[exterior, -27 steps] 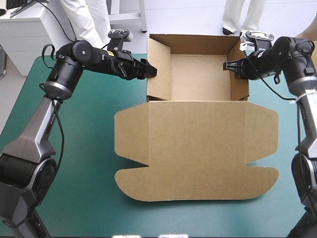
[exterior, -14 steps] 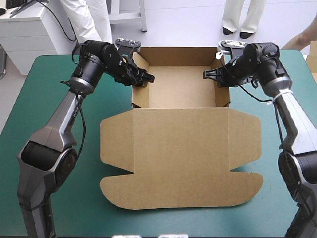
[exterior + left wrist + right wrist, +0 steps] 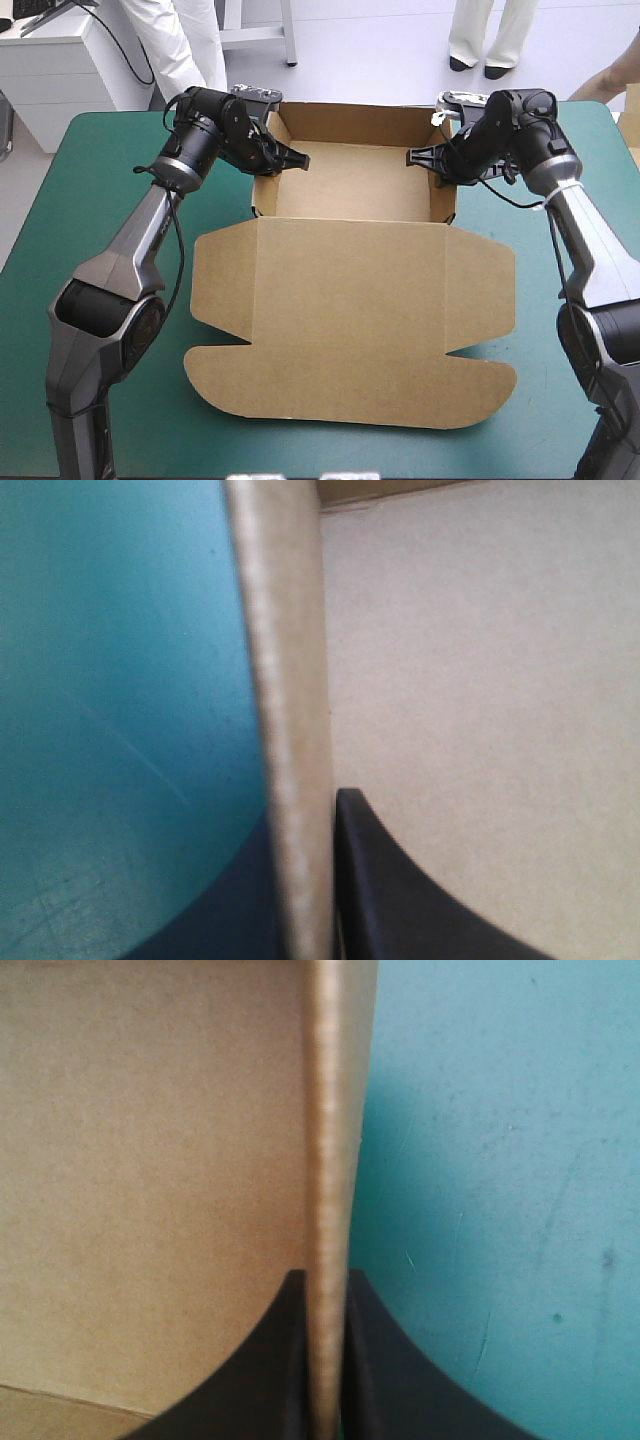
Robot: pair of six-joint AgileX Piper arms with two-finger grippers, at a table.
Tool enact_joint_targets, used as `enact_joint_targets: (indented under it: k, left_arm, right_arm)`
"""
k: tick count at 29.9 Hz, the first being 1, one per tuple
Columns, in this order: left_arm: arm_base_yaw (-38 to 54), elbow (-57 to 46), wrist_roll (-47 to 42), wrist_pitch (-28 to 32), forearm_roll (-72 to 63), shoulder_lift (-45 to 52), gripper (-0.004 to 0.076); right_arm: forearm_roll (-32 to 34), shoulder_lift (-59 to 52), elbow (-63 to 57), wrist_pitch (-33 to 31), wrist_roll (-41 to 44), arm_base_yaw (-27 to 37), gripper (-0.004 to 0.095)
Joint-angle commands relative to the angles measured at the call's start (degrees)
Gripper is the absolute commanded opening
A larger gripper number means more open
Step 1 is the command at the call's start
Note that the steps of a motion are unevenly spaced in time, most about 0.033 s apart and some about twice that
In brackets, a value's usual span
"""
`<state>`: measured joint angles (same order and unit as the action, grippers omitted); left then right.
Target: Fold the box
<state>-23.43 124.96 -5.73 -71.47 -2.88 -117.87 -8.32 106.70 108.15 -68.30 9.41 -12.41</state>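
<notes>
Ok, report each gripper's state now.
Left gripper: shut on the box, at its left side.
Right gripper: shut on the box, at its right side.

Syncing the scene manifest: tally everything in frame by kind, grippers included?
Box: 1
Grippers: 2, left gripper and right gripper, each shut on a box wall
Teal-green cover: 1
Total: 4

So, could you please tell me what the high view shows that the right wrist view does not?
Only the high view shows the whole box as an open tray, its lid lying flat, and the left gripper on the left wall. Only the right wrist view shows the right wall's edge pinched between the black fingers. Both show the right gripper on brown board over the teal-green cover.
</notes>
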Motion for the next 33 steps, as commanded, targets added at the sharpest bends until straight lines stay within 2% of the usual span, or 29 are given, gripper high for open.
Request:
enact_joint_targets:
  k: [1,3,9,20,33]
  left_arm:
    - [-0.8,1.4,2.5,-2.8,0.1,2.7,-0.0032]
    - [-1.0,1.4,2.2,-2.8,0.5,2.1,-0.0032]
    - [-1.6,1.3,1.4,-2.8,1.9,-0.1,-0.0032]
    - [-1.6,1.1,-0.3,-1.6,5.2,-4.1,-0.0032]
    - [-1.6,1.1,-0.2,-1.0,3.4,-8.4,-0.0032]
  right_arm:
    - [-1.1,-1.6,1.8,0.0,-2.0,0.2,0.0000]
    - [-0.1,-0.9,1.8,-0.2,-1.8,-0.2,0.0000]
    - [8.3,2.5,1.9,0.0,-1.8,-4.7,0.0000]
    - [11.0,8.2,1.9,1.3,-1.1,-6.6,0.0000]
    - [10.2,9.2,1.9,1.5,-1.1,-6.6,0.0000]
